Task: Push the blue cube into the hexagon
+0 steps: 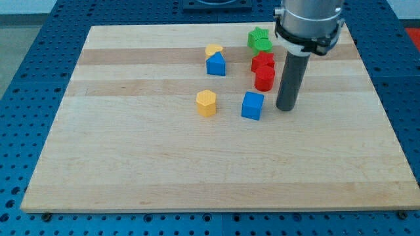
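On a pale wooden board [131, 170] set over a blue perforated table [26, 98], my tip [286, 108] rests on the surface just to the view's right of the blue cube [252, 105], close beside it, though contact cannot be confirmed. The arm carries no fingers, only a dark rod [291, 82] hanging from a grey cylindrical housing [309, 23], so nothing is clasped or held.

The blue cube sits near the board's middle, a little toward the view's right. To its left, across a stretch of bare wood, stands the yellow hexagon [206, 103], at about the same level in the view. No block lies between the two.

Toward the view's top, a blue block with a peaked roof-like top [216, 64] stands touching a small yellow block [213, 50] behind it, whose shape is hard to make out. Right of that pair, a red cylinder [264, 78] stands just above the blue cube and just left of the rod, with a second red block [262, 61] pressed against it from behind. A green block [260, 40], ridged on top, sits beyond the red ones, partly tucked beside the housing.
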### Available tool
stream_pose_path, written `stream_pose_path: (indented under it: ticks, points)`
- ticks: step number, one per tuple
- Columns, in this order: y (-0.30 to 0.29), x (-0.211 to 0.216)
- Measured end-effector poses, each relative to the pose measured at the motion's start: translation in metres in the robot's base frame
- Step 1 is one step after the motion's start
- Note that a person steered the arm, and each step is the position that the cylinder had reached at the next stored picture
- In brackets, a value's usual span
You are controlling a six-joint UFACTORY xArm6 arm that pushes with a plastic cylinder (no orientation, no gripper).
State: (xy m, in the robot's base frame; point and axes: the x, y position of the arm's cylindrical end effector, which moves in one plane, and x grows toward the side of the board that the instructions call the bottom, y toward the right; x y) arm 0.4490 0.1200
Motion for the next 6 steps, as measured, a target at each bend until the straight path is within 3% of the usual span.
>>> stream_pose_path:
  ticks: [3,6]
  points:
    - [-0.081,0.006]
    - [-0.12,-0.005]
